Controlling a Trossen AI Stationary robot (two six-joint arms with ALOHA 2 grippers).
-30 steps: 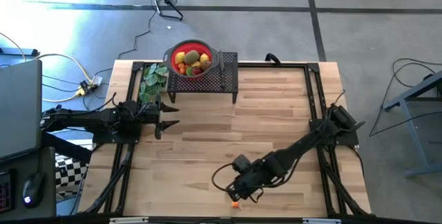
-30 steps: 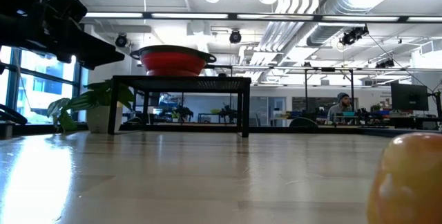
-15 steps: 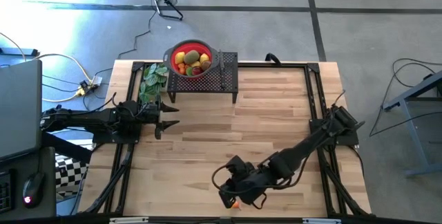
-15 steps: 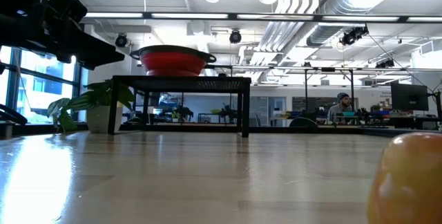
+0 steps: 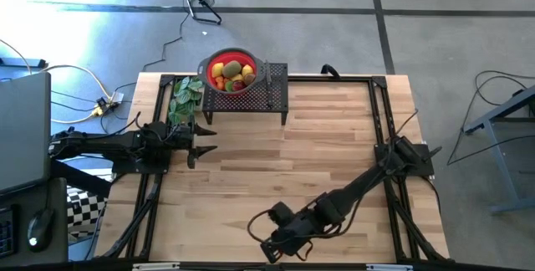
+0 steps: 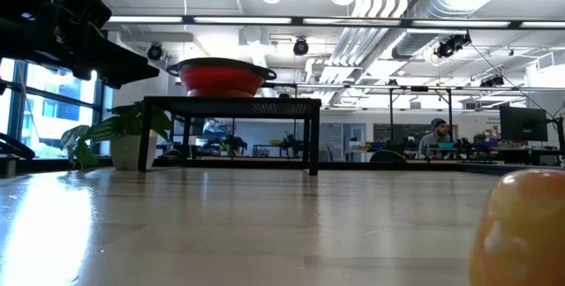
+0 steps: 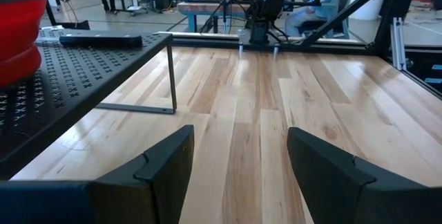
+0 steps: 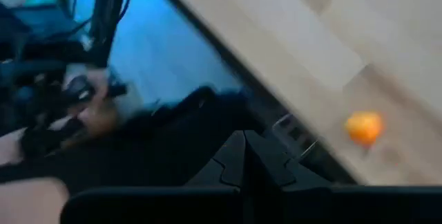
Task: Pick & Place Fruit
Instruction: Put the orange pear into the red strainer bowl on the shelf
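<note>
Right wrist view, closed right hand (image 8: 245, 156), round orange fruit (image 8: 364, 128), pale wood table (image 8: 304, 23)

the right claw (image 8: 244, 156), fingers pressed together, points past the wooden table's (image 8: 304, 37) edge; a small orange fruit (image 8: 363, 127) sits on the boards at its three o'clock, apart from the fingers.

Red bowl (image 5: 231, 72), orange fruit (image 8: 363, 127)
</note>
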